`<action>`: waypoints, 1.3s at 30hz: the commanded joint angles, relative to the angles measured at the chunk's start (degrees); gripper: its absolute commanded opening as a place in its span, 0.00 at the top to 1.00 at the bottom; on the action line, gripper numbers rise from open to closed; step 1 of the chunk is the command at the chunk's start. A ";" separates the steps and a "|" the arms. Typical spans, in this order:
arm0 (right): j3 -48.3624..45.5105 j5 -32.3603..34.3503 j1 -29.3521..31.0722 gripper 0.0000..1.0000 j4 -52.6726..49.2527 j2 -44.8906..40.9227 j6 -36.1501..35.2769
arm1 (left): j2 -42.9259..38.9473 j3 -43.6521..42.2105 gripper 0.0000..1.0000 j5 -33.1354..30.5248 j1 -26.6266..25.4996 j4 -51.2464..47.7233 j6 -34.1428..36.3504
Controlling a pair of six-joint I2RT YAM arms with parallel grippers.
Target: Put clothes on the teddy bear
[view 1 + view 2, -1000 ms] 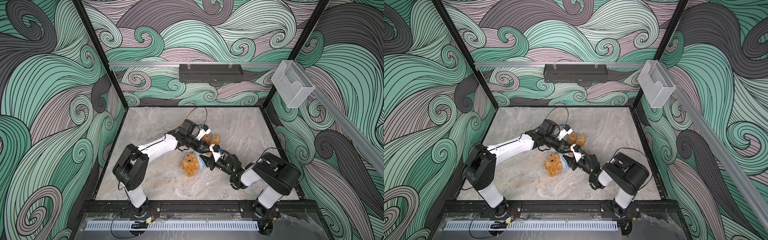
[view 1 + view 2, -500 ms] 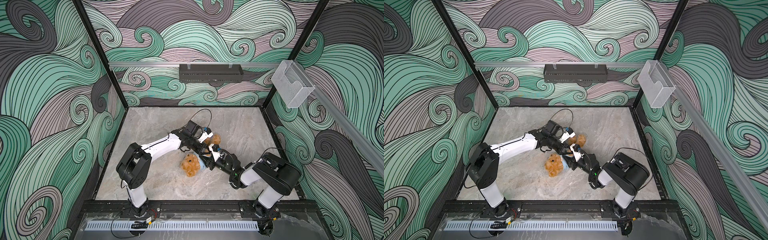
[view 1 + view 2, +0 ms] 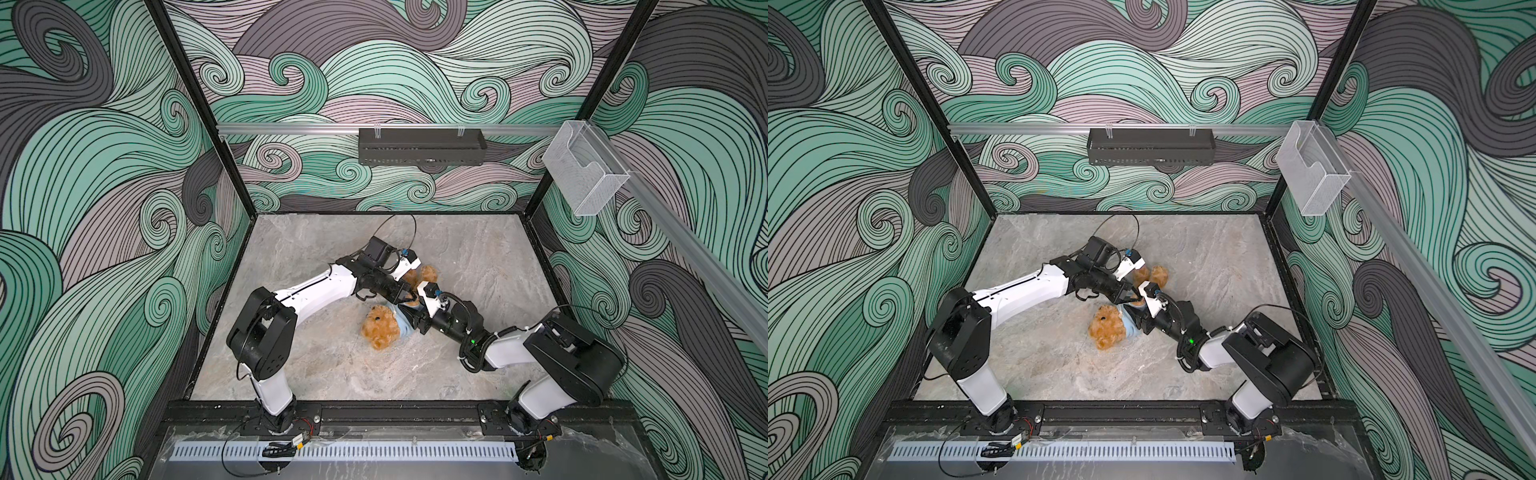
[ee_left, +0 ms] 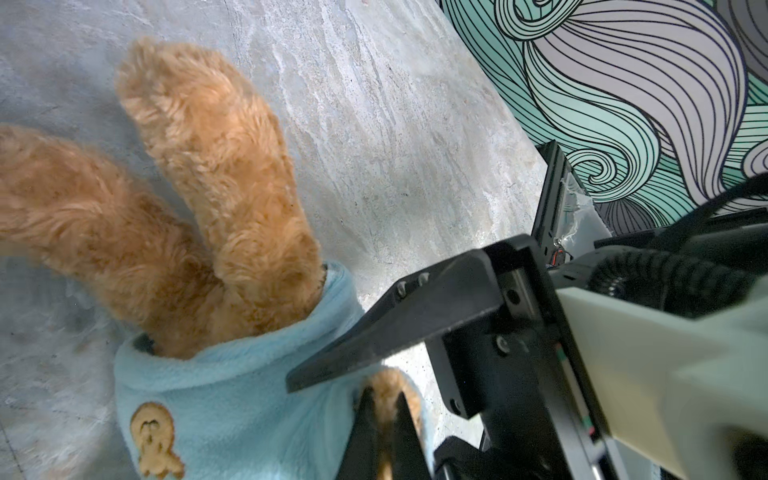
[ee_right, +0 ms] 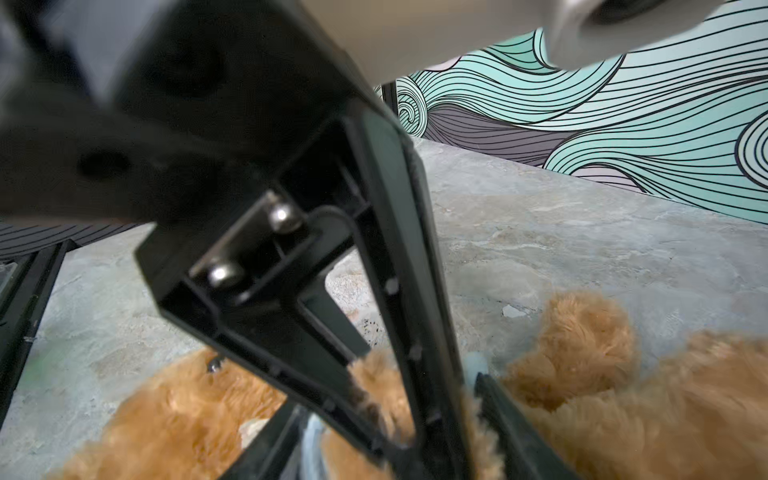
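The teddy bear (image 3: 378, 328) lies mid-table in both top views, head toward the front and legs (image 4: 216, 166) toward the back. A light-blue garment (image 4: 232, 399) with a bear patch covers its torso. My left gripper (image 4: 382, 399) is shut on a furry paw (image 4: 388, 382) poking out of the garment's sleeve. My right gripper (image 5: 390, 415) is open, its fingers (image 5: 511, 419) spread either side of that paw and of the left fingers. In a top view the two grippers meet over the bear's body, left (image 3: 411, 297) and right (image 3: 409, 320).
A black tray (image 3: 422, 146) hangs on the back wall rail. A white mesh bin (image 3: 584, 174) is mounted at the right wall. Bare stone tabletop (image 3: 332, 374) surrounds the bear. Black frame posts edge the table.
The left gripper has closed on the bear's paw, and its arm has drawn back slightly from the right gripper. The right arm's elbow has swung outward to the right.
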 commanded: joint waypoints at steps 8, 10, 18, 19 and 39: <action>-3.72 4.15 -0.33 0.59 2.18 11.26 1.35 | -11.06 -5.72 1.00 3.90 4.55 12.27 -12.52; -4.09 5.10 0.36 0.57 2.20 12.97 1.84 | -12.40 -5.46 1.00 0.77 4.69 10.64 -11.56; -4.10 6.77 1.57 0.46 0.28 11.69 2.35 | -12.76 -6.36 1.00 -2.23 6.79 8.55 -9.52; -4.18 6.92 1.57 0.41 0.22 10.48 2.01 | -12.43 -6.36 1.00 -1.22 6.79 8.72 -8.47; 9.64 4.83 -16.36 0.22 -50.34 -28.88 6.41 | -7.36 -7.27 0.78 -2.09 0.14 8.63 7.53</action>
